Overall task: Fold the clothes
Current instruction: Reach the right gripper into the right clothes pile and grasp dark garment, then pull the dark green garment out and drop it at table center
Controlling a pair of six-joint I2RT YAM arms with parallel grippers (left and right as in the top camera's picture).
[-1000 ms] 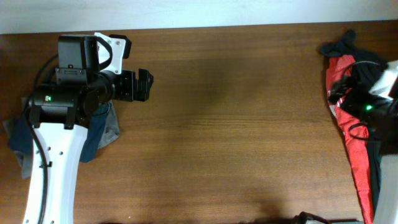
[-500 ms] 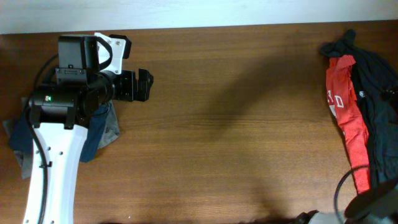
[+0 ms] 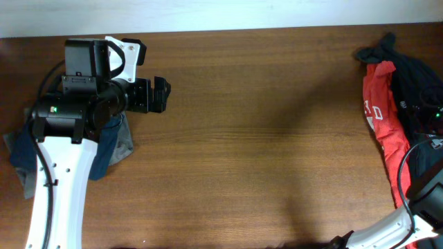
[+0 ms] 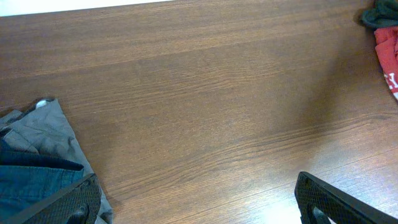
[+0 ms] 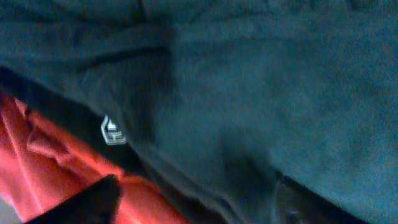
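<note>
The right fingers [image 5: 93, 199] had moved off the red shirt [image 3: 382, 142] and pressed close onto the dark shirt [image 5: 249, 93] at the right edge of the surface [image 3: 263, 138]. They were narrowing around a fold, but a pinch could not be confirmed. The left fingers [image 4: 339, 200] hung spread beside the grey and blue clothes [image 3: 118, 142].

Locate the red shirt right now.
Overhead view: the red shirt lies at the far right of the table, against the black garment on its right.
</note>
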